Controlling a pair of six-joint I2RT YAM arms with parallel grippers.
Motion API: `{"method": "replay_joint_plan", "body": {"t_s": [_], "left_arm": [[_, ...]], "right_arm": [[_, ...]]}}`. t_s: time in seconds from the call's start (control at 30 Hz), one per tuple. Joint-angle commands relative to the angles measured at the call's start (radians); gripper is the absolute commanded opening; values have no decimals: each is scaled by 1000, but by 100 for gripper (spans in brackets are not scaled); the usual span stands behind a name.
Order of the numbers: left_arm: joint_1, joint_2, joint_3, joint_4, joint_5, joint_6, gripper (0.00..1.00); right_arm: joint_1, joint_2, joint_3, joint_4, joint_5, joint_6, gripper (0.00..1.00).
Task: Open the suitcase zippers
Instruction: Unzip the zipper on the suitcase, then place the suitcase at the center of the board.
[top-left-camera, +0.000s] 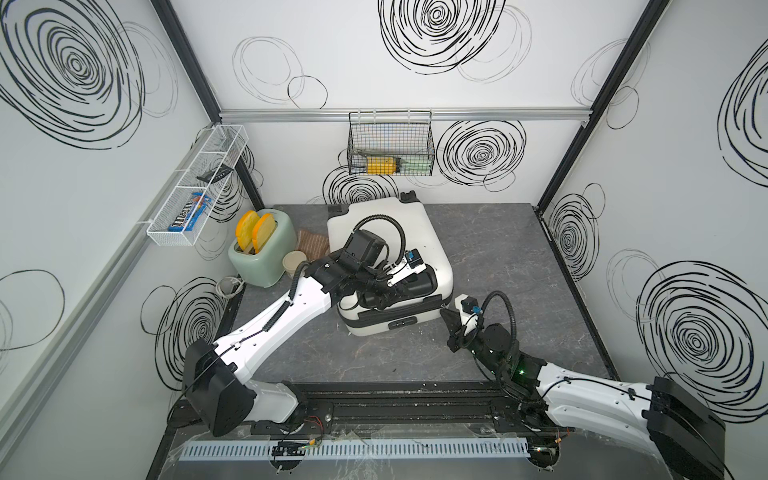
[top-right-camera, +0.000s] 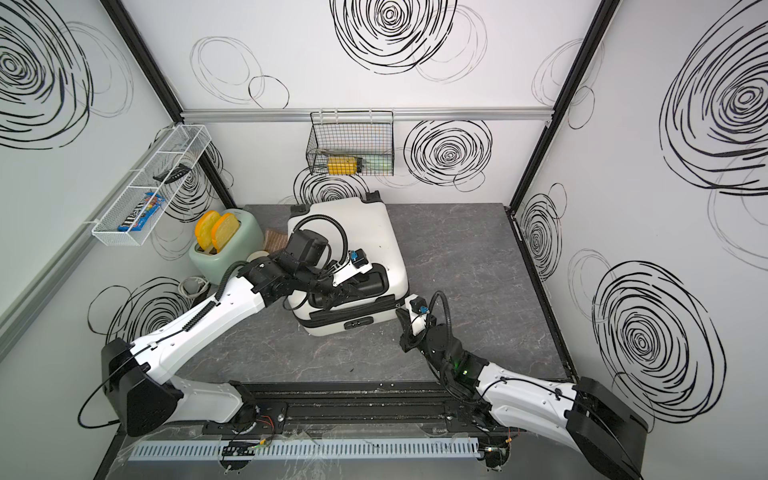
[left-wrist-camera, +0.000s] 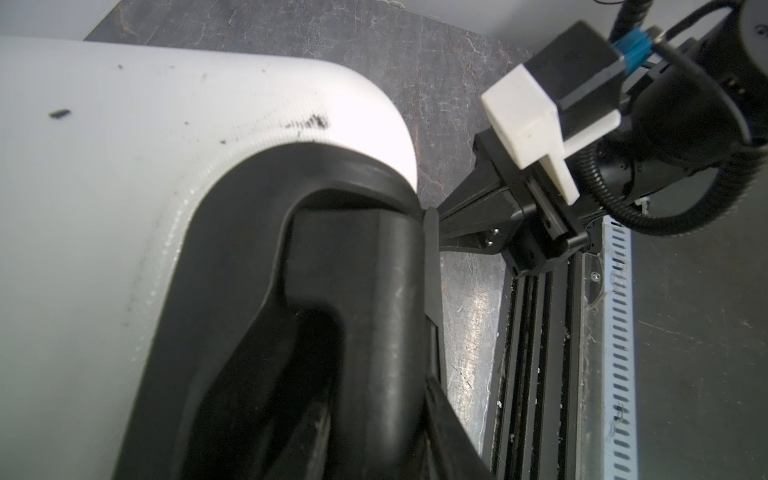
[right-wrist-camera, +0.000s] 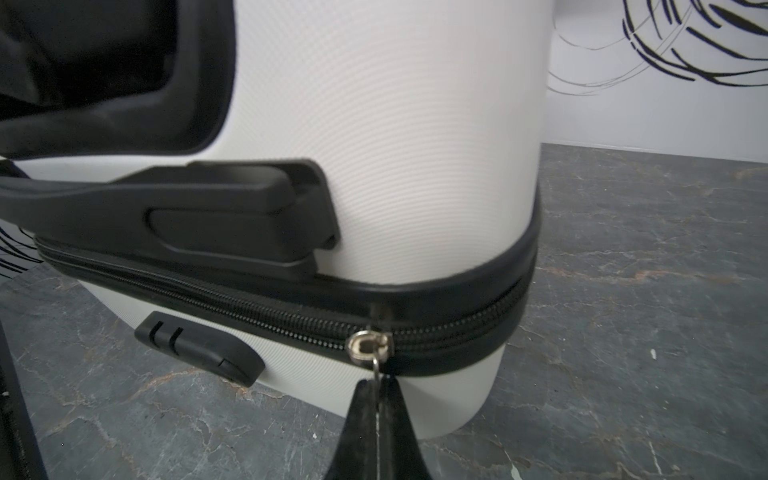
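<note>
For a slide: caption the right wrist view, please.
Right gripper, jaws shut on the zipper pull, at a corner of the white suitcase.

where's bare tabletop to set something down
Widest free patch: tabletop between suitcase and the right wall. A smaller one lies in front of the suitcase, between left arm and right arm. Crowded: back-left corner, where toaster, cup and cloth crowd beside the suitcase.
</note>
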Motion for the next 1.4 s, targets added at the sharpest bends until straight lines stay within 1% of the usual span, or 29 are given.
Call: {"method": "replay_joint_plan", "body": {"t_s": [0.0,0.1,0.2,0.27,0.33,0.47,0.53,0.6,0.7,0.83,1.0,1.17,1.2,1.27,1.3,1.37], "left_arm": [[-2,-71,34,218,79,-2,16],[4,-75,36,208,72,4,16],[13,-77,40,192,63,18,16],[21,-80,41,181,63,26,16],[27,-83,41,170,65,36,16],[25,-96,25,134,96,88,16],[21,-101,18,95,109,131,16],[11,-101,17,31,125,203,16],[-23,-109,11,-55,131,310,18],[-60,-134,-20,-80,159,366,19],[-119,-140,-36,-149,143,450,20],[-165,-164,-86,-151,133,480,21],[-172,-167,-97,-145,134,477,23],[-173,-177,-123,-106,108,430,35],[-171,-184,-138,-76,78,394,38],[-156,-194,-160,-40,51,350,45]], "right_arm": [[-5,-29,48,-76,79,40,0],[-17,-62,46,-118,107,60,0],[-54,-106,43,-150,90,64,0],[-100,-132,44,-177,42,57,0],[-163,-156,44,-210,-45,49,0],[-260,-194,37,-251,-164,15,0],[-308,-208,42,-257,-229,-18,0],[-356,-207,53,-262,-292,-47,0],[-422,-180,76,-267,-386,-82,0],[-486,-107,125,-284,-486,-123,0],[-541,-17,162,-243,-559,-140,0],[-568,77,197,-174,-589,-150,0],[-569,97,204,-162,-591,-155,0],[-569,127,230,-178,-614,-179,0],[-568,140,250,-209,-640,-203,0],[-557,152,259,-228,-641,-202,0]]}}
